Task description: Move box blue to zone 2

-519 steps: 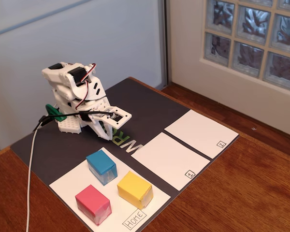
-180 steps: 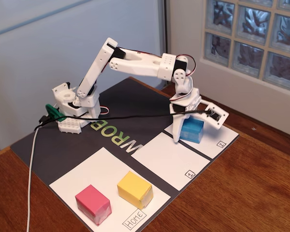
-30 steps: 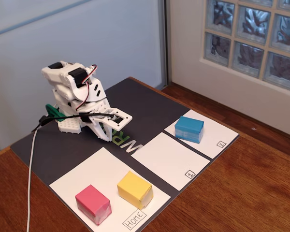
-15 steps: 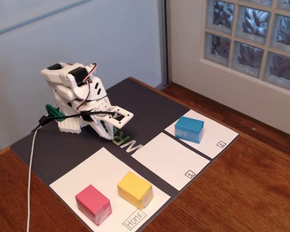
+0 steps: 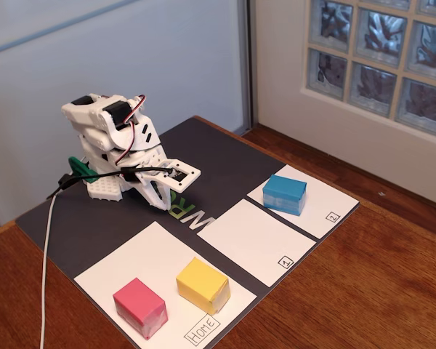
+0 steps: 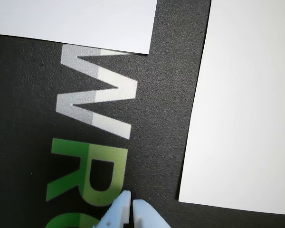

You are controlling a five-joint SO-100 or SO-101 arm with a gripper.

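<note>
The blue box [image 5: 284, 193] sits on the white zone 2 sheet [image 5: 325, 206], whose boxed "2" is at its near right corner. My gripper [image 5: 176, 187] is folded low over the dark mat near the arm's base, well left of the box, with nothing in it. In the wrist view the two pale fingertips [image 6: 131, 203] stand together at the bottom edge over the mat's lettering. The blue box is out of the wrist view.
The zone 1 sheet [image 5: 240, 236] lies between zone 2 and the Home sheet [image 5: 149, 262]. A yellow cube [image 5: 202, 284] and a pink cube [image 5: 139, 307] stand on Home. The dark mat [image 5: 211, 153] covers a wooden table. A white cable [image 5: 46, 254] hangs at left.
</note>
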